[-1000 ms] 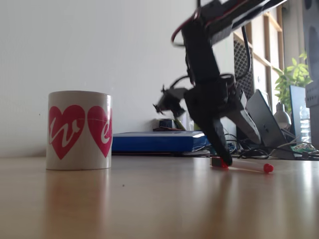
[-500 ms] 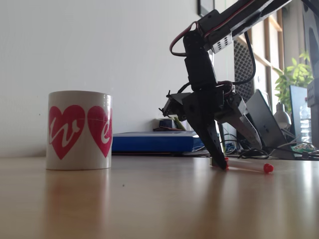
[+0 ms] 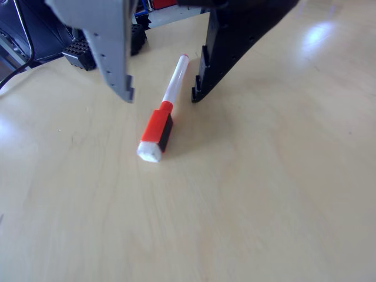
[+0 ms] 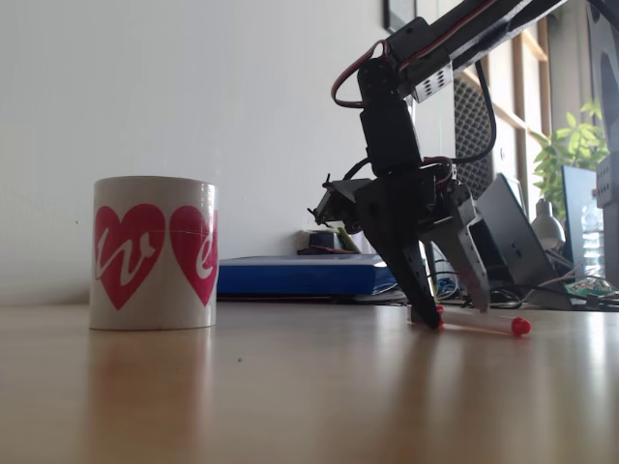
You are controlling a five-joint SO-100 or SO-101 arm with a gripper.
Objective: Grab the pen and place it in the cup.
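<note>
Jaws (image 3: 161, 97) hang spread on either side of the pen (image 3: 163, 113), grey finger left and black finger right in the other view, tips low but not touching it. I judge the pen light, stiff and smooth, so it may roll or slip; I would pinch across the white barrel just above the orange-red cap. It lies flat on the pale wooden bench (image 3: 264, 194), well apart from the cup (image 4: 154, 252). Behind, I see a white wall, a blue box (image 4: 300, 275) and a plant (image 4: 573, 145).
</note>
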